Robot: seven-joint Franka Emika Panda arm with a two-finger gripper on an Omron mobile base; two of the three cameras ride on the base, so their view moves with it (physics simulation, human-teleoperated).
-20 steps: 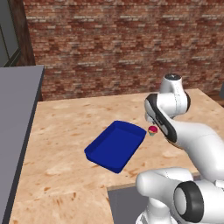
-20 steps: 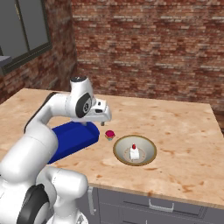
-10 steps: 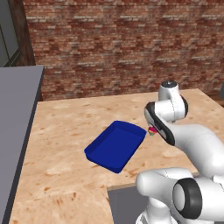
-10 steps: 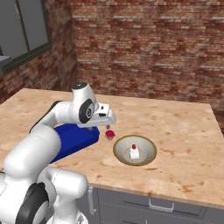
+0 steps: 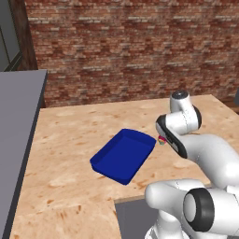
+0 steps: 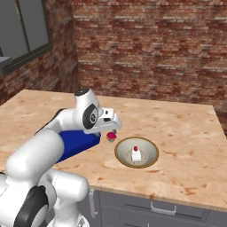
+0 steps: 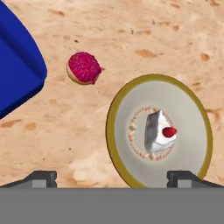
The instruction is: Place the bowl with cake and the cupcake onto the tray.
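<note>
Brick walls back a wooden desk (image 6: 177, 133) carrying all task items. My pincer (image 7: 111, 175) hangs over the desk with its fingertips (image 7: 41, 177) spread wide apart, gripping nothing. Below it the bowl with cake (image 7: 192, 118) sits on the bare wood, the white slice with its red dot at the centre. My cupcake (image 7: 84, 68) target stands between bowl and tray (image 7: 17, 74), just beside the tray's corner, touching neither. Both items remain outside the tray
</note>
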